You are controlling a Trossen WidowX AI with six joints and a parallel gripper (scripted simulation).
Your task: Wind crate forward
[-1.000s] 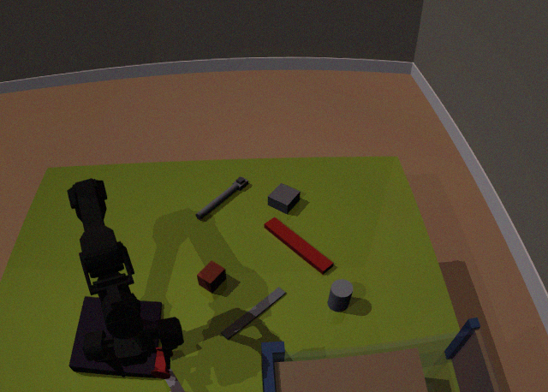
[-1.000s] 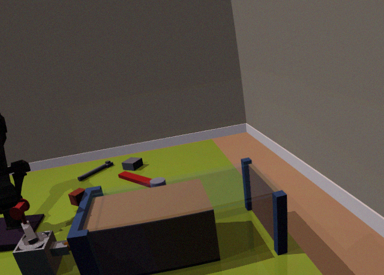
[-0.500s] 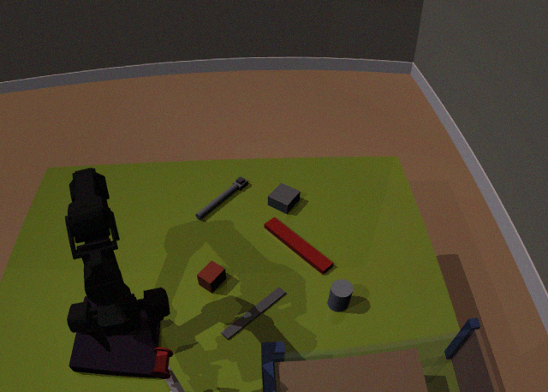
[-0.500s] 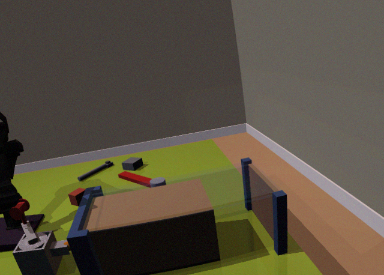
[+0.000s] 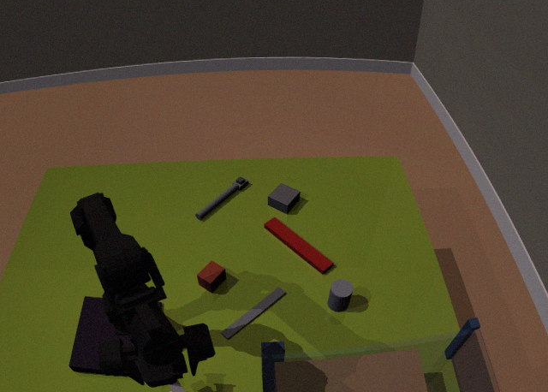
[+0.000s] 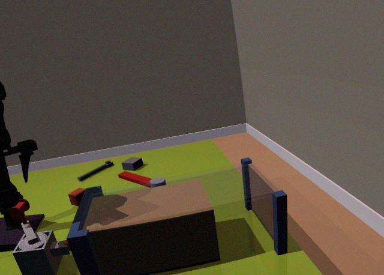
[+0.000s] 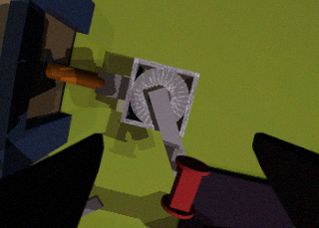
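The crate (image 5: 376, 370) (image 6: 155, 241) sits flat inside the clear-panelled cubby. Its front is close to the blue steel frame (image 5: 267, 370) (image 6: 83, 253) (image 7: 75, 6); contact cannot be told. An orange strap piece (image 7: 75, 75) runs from the frame's mouth to the grey winch (image 6: 37, 261) (image 7: 191, 84). The winch handle stands on top of the winch, its grey arm (image 6: 29, 231) (image 7: 166, 114) slanting out to a red knob (image 6: 20, 208) (image 7: 185, 190). My gripper (image 5: 168, 378) (image 7: 179, 140) is open and empty, above the handle, with the knob showing between its fingers and touching neither.
A red block (image 5: 211, 276) (image 6: 75, 197), a flat grey bar (image 5: 254, 312), a red bar (image 5: 298, 245), a grey cylinder (image 5: 340, 294), a grey block (image 5: 282, 198) and a dark rod tool (image 5: 218, 199) lie around. The arm's purple base (image 5: 88, 335) (image 7: 234, 198) is beside the winch.
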